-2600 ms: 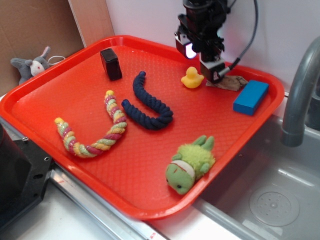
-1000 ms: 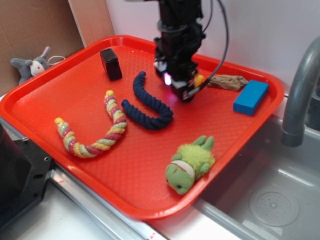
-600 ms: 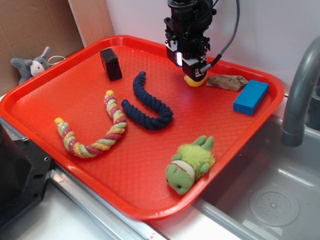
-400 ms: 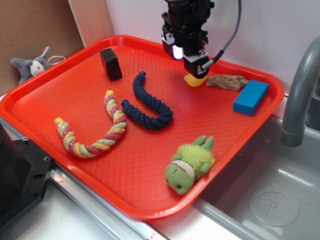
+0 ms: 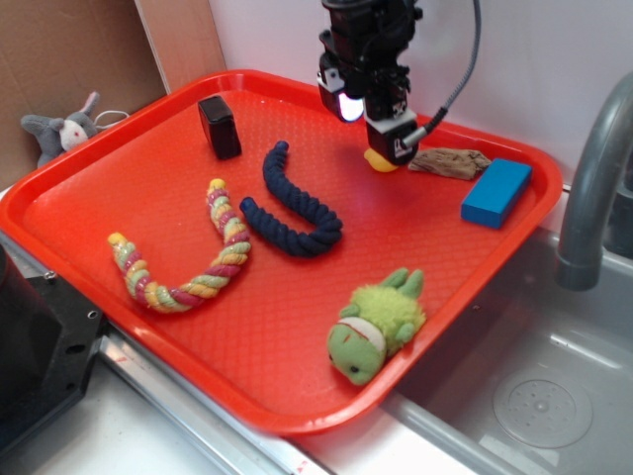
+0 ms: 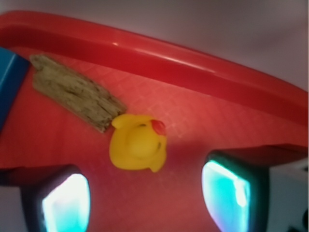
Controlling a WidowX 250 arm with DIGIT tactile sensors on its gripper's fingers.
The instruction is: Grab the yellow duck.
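The yellow duck (image 5: 378, 161) sits on the red tray (image 5: 119, 213) near its far rim, mostly hidden in the exterior view by my gripper (image 5: 374, 129) hovering over it. In the wrist view the duck (image 6: 137, 144) lies flat with its orange beak toward the rim. It is just beyond my gripper (image 6: 147, 200), not between the fingertips. The two lit fingers (image 6: 65, 203) stand wide apart, open, holding nothing.
A brown wood piece (image 6: 77, 94) touches the duck's left side, with a blue block (image 5: 497, 191) past it. On the tray also lie a navy rope (image 5: 292, 203), a twisted coloured rope (image 5: 188, 262), a black box (image 5: 220, 127) and a green plush turtle (image 5: 376, 325). A faucet (image 5: 593, 188) and sink stand to the right.
The gripper has moved from low beside the navy rope up and back toward the tray's far rim, stopping over the duck. The duck has stayed in place.
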